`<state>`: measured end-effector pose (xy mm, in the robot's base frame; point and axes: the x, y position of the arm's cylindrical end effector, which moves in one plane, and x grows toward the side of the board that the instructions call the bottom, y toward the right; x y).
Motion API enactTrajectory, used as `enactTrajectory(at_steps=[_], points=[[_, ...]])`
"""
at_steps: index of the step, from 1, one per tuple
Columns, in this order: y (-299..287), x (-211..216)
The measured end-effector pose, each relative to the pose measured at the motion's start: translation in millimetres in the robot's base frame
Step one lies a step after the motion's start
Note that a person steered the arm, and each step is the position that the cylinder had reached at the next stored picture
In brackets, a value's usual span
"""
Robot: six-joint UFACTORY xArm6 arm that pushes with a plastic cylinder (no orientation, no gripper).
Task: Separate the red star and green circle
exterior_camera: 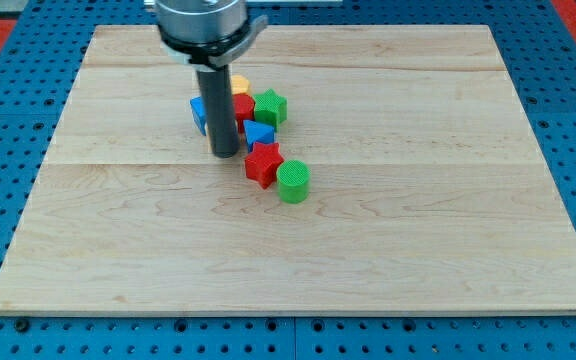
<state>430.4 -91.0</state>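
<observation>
The red star (pixel 263 164) lies near the board's middle, touching the green circle (pixel 293 182) at its lower right. My tip (pixel 225 153) rests on the board just left of the red star, a small gap apart. Above the star sits a tight cluster: a blue block (pixel 259 133), a green star (pixel 271 107), a red block (pixel 243 108), a yellow block (pixel 238 84) and a blue block (pixel 199 113) partly hidden behind the rod.
The wooden board (pixel 368 230) lies on a blue pegboard table (pixel 8 150). The arm's grey head (pixel 203 25) hangs over the board's top edge, above the cluster.
</observation>
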Motion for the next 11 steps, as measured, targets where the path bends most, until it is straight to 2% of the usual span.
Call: enactTrajectory(at_steps=[1, 2, 4, 5, 7, 8, 9, 11], points=[[7, 64], [32, 104], [147, 116], [164, 99], [44, 14], [6, 14], [6, 23], [20, 98]])
